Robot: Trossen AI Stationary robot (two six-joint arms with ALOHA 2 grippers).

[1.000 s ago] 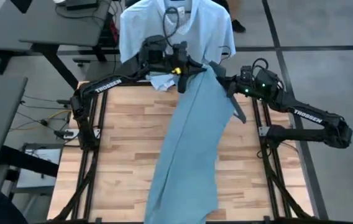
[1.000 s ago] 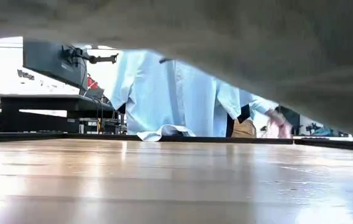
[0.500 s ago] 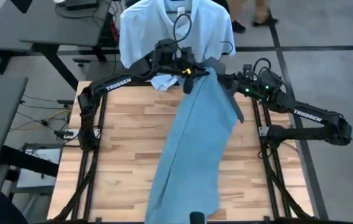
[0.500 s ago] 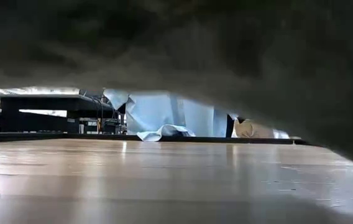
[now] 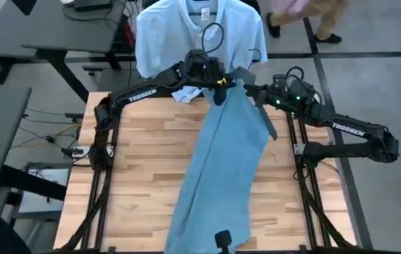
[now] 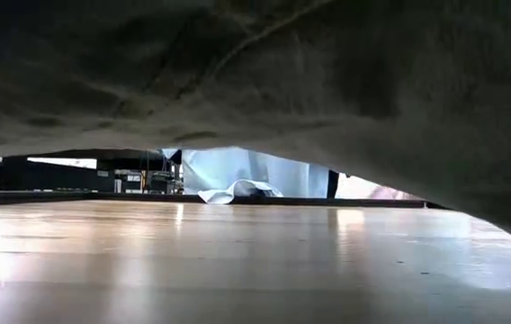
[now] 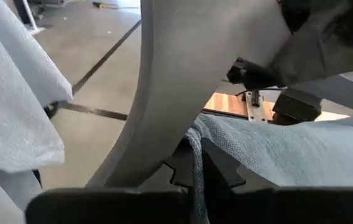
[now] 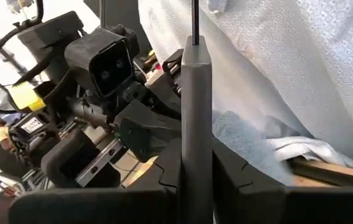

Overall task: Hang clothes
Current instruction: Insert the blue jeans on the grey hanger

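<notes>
While the jeans (image 5: 218, 169) trail down the wooden tabletop (image 5: 144, 162) from its far edge, the left gripper (image 5: 217, 79) pinches their raised top edge, fingers closed on the denim. Just behind hangs the pale shirt (image 5: 186, 32). Further right, the right gripper (image 5: 251, 86) is clamped on a grey hanger (image 8: 196, 112), touching the jeans' edge.
</notes>
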